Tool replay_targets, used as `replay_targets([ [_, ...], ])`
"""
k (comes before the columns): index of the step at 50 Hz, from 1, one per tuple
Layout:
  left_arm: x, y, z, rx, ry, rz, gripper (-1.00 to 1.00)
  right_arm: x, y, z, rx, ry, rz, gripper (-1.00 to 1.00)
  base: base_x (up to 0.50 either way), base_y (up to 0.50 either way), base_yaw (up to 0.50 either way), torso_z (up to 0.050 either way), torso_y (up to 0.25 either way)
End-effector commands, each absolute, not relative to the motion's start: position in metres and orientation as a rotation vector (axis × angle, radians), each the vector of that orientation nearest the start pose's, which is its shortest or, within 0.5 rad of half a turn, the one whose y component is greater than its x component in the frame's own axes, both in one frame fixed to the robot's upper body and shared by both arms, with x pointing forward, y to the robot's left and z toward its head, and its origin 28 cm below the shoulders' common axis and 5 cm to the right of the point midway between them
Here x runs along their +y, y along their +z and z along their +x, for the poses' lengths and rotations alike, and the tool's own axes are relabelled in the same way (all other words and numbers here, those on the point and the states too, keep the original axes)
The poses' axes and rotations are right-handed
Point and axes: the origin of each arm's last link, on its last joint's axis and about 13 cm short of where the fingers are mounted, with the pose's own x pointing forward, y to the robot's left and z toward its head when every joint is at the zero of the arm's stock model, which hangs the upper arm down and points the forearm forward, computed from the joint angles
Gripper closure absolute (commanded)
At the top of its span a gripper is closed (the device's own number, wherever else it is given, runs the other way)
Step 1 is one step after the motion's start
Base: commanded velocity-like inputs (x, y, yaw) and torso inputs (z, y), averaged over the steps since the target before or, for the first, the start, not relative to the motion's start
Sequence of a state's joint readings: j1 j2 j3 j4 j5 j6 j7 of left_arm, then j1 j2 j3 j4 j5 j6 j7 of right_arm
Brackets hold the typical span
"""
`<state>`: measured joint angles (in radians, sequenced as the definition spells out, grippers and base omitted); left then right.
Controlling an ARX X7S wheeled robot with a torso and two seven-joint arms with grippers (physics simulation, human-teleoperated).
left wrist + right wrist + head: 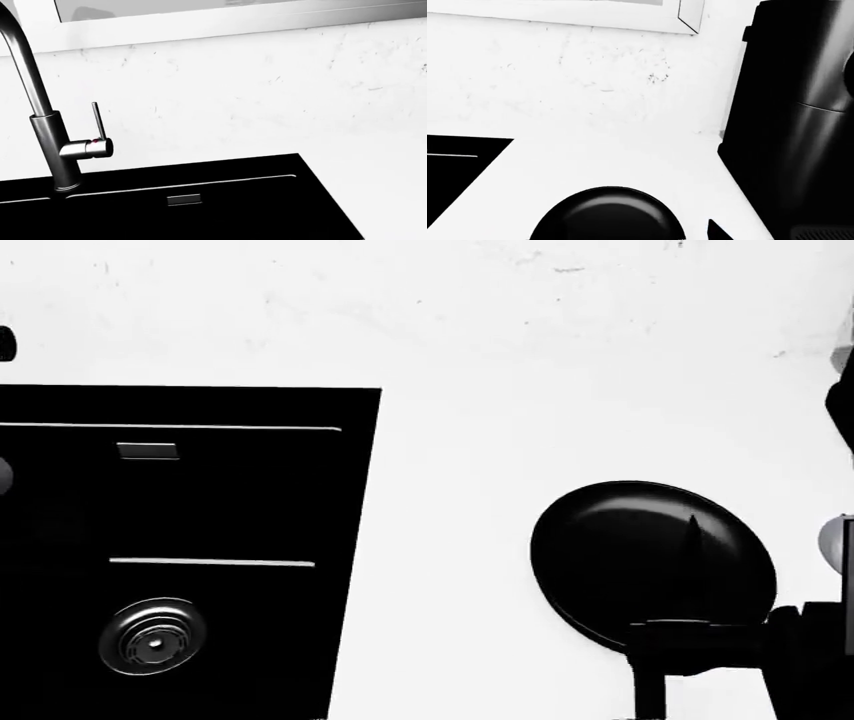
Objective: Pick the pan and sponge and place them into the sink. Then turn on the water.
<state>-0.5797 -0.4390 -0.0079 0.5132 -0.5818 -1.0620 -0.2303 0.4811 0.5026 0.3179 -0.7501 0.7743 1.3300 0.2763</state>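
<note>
White counter (pixel 454 540), one black sink (pixel 240 500), one pan (pixel 641 555), right claw (pixel 694 645) state unclear

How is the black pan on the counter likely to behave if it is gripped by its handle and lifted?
The pan looks rigid, so it should not flex. Its wide round body sits well off the short handle, so it may droop bowl-side. The glossy sheen suggests a somewhat slippery grip.

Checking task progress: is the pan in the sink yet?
No. The pan lies on the white counter, apart from the sink.
</note>
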Motion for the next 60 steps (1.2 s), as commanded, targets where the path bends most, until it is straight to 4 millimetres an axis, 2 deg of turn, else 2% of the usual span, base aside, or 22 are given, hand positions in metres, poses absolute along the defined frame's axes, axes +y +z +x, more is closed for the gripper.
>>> replay_targets([
  [1,0.263,0.199,0.262,0.017,-0.034,0.087,-1.0,-0.184,0.209,0.207,0.072,-0.052,-0.09,-1.0,0.41,0.37,0.0,0.0,0.0],
  [10,0.264,0.198,0.263,0.025,-0.041,0.092,-1.0,-0.186,0.211,0.195,0.143,-0.101,-0.034,-1.0,0.15,0.1,0.0,0.0,0.0],
  [13,0.264,0.201,0.264,0.021,-0.049,0.099,-1.0,-0.189,0.208,0.195,0.285,-0.107,-0.037,-1.0,0.0,0.0,0.0,0.0,0.0],
  [18,0.265,0.208,0.268,0.011,-0.047,0.1,-1.0,-0.183,0.211,0.176,0.342,-0.042,0.046,-1.0,0.0,0.0,0.0,0.0,0.0],
  [22,0.268,0.202,0.267,0.021,-0.045,0.092,-1.0,-0.178,0.21,0.165,0.418,-0.014,0.049,-1.0,0.0,0.0,0.0,0.0,0.0],
  [30,0.273,0.204,0.263,0.017,-0.037,0.09,-1.0,-0.184,0.214,0.158,0.474,-0.038,0.116,-1.0,0.0,0.0,0.0,0.0,0.0],
  [33,0.27,0.203,0.265,0.02,-0.037,0.09,-1.0,-0.185,0.205,0.159,0.504,-0.045,0.132,-1.0,0.0,0.0,0.0,0.0,0.0],
  [40,0.27,0.205,0.267,0.015,-0.041,0.097,-1.0,-0.186,0.202,0.168,0.515,-0.045,0.149,-1.0,0.0,0.0,0.0,0.0,0.0],
  [47,0.271,0.202,0.265,0.02,-0.039,0.096,-1.0,-0.179,0.191,0.192,0.603,-0.027,0.117,-1.0,0.0,0.0,0.0,0.0,0.0],
  [60,0.271,0.202,0.262,0.02,-0.047,0.093,-1.0,-0.182,0.177,0.21,0.64,-0.03,0.111,-1.0,0.0,0.0,0.0,0.0,0.0],
])
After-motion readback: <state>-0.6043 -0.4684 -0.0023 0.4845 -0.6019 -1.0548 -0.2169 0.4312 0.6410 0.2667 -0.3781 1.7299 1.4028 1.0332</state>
